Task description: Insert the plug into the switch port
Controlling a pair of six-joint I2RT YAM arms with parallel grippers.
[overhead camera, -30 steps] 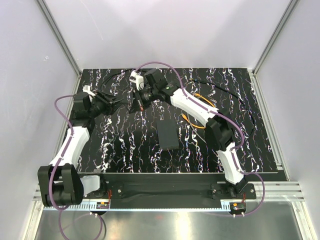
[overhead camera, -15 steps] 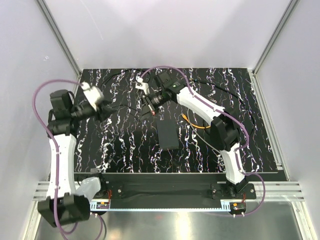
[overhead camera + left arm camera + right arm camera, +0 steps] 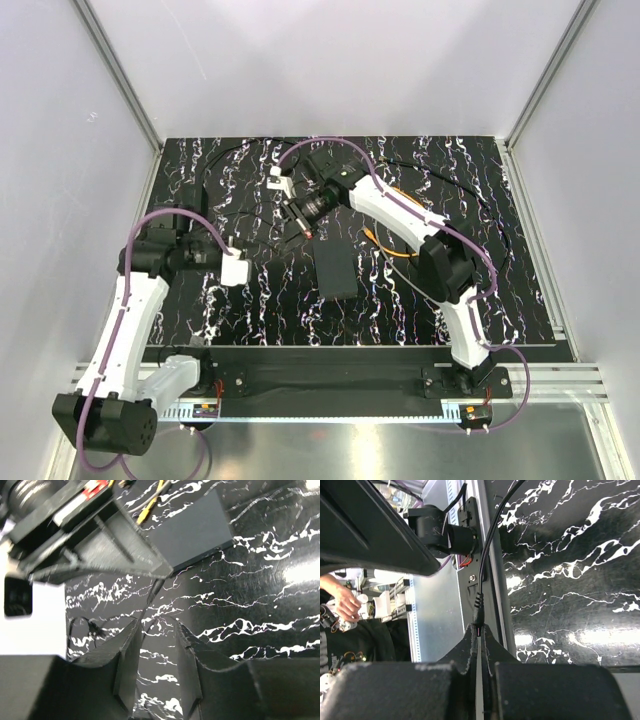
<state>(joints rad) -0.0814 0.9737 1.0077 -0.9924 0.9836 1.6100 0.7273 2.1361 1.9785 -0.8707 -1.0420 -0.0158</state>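
top external view, items by size. tabletop [image 3: 500,300]: black with white veining, carries everything listed. left arm [image 3: 130,310]: folded at the near left; left jaws stand partly apart with nothing between them, aimed toward the switch and apart from it. right arm [image 3: 400,215]: stretched to mid-table; right jaws pinched tight on the plug. switch [image 3: 336,268]: flat matte-black box lying at centre, just on the near side of the right jaws. black cord [image 3: 492,540]: runs away from the plug. plug [image 3: 479,616]: small, gripped in line with the jaws, not yet seated. switch port: on a thin edge of the switch, too small to make out. handling judgement: bring the plug level with that edge, square it up, press slowly; left jaws could brace the switch against sliding.
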